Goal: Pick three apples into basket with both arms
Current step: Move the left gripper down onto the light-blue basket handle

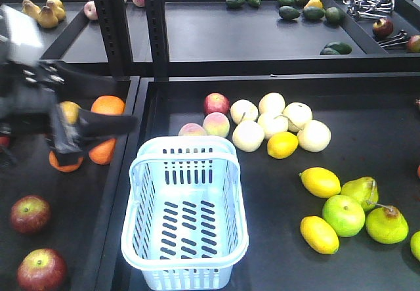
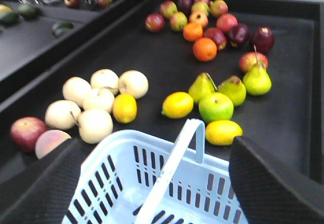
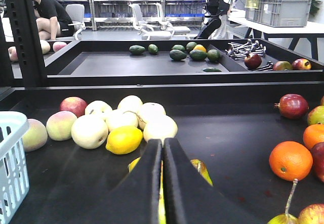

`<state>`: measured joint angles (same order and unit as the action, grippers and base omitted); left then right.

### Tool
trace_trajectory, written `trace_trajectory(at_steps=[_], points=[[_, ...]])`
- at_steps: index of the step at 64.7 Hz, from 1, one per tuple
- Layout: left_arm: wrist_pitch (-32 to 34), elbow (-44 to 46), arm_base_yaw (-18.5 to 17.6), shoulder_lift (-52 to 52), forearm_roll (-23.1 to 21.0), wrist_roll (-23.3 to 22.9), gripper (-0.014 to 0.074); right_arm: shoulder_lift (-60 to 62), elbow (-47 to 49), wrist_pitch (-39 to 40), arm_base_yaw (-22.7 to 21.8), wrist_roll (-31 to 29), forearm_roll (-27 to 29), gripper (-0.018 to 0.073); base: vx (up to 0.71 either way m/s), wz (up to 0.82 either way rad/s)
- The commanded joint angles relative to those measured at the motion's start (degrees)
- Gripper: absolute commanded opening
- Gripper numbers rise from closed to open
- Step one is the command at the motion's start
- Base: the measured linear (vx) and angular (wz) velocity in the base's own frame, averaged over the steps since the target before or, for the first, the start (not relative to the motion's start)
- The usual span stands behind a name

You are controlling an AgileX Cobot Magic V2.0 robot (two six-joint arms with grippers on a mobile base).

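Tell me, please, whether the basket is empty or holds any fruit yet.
Empty: the basket shows only its bare slotted bottom in the front view.

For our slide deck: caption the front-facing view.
Empty pale blue basket sits among loose fruit; two dark red apples lie lower left.

Scanning all three views now: no writing, label, brand or number comes through legibly on anything, near or far.

Black arm (image 1: 36, 97), tapered black pincer (image 3: 163, 147)
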<state>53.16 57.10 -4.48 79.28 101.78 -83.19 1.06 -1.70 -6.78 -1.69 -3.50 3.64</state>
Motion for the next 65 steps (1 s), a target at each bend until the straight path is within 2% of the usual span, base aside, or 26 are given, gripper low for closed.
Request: trace_trajectory(at_steps=[1, 13, 24, 65], points=[[-1.37, 1.77, -2.49, 1.96, 2.77, 2.87, 0.0582, 0.16, -0.71, 4.23, -0.10, -0.35, -0.48, -0.0008, 0.00, 0.00], [-6.23, 1.77, -5.84, 6.62, 2.77, 6.57, 0.0582, 0.16, -0.71, 4.23, -0.10, -0.35, -0.48, -0.0008, 0.00, 0.00], [-8.00, 1.77, -7.55, 9.01, 2.77, 6.58, 0.0582, 0.16, -0.71, 4.23, -0.10, -0.35, -0.48, -0.0008, 0.00, 0.00], [-11.52, 1.71, -7.55, 14.99, 2.77, 8.83, 0.0582, 0.16, -0.71, 4.23, -0.10, -0.35, -0.48, -0.0008, 0.00, 0.00]])
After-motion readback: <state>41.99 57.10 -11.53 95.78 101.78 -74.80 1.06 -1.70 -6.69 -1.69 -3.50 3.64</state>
